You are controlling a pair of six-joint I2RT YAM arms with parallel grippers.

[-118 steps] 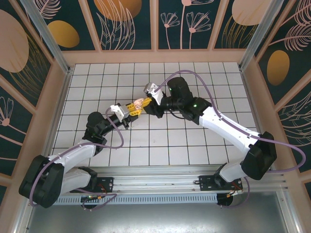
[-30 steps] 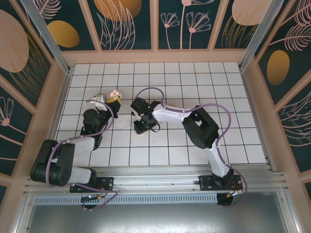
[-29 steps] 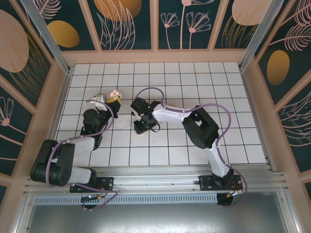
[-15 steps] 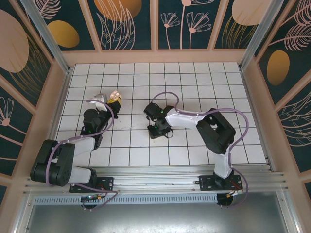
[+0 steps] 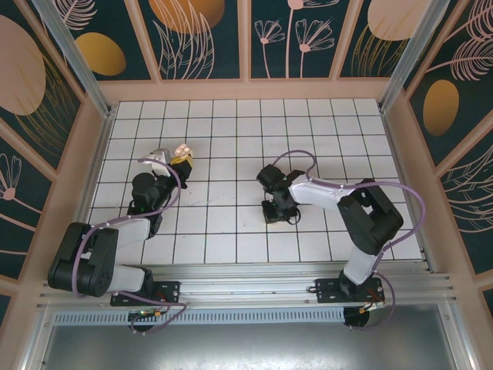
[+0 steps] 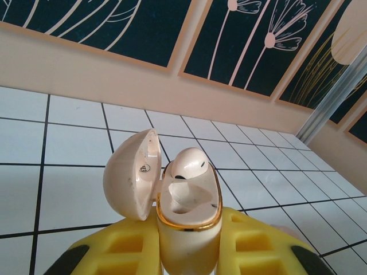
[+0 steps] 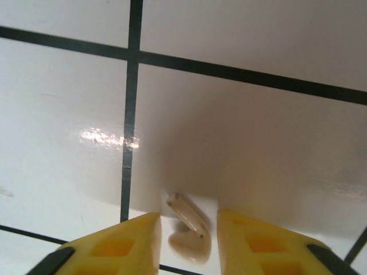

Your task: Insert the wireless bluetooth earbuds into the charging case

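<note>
Since the frame half a second earlier, the right gripper [image 5: 275,213] has been carried to the right across the white tabletop ruled with a black grid [image 5: 323,131], and the right arm is now folded more tightly. The left gripper [image 5: 180,159] has been kept where it was, over the left part of the grid.

The small round cream-white plastic clamshell charging case [image 6: 189,226] is clamped upright between the yellow foam-padded fingers [image 6: 117,252] of the left gripper, which are closed firmly on its lower half. Its hinged, dome-shaped lid [image 6: 129,177] is swung open to the left and is paler inside. A thin gold band is seen running around the rim of the case body. One tiny pale pink-white earbud [image 6: 190,162] is seated in the case, its rounded head standing above the rim. A small dark mark is printed inside the lid, but it is too small to be read.

In the right wrist view, the second tiny pale pink-white earbud [image 7: 187,228] is seen lying on a white tile, close to a black grid line. It is straddled by the yellow fingers [image 7: 117,247] of the right gripper, which is pointed down at the tabletop. The jaws are held slightly apart, with a narrow gap visible on each side of the earbud, so it is not pinched. The two grippers are well apart.

Behind the case, dark teal wall panels [image 6: 252,40] drawn with pale flower stems and framed in pale wood are seen.
</note>
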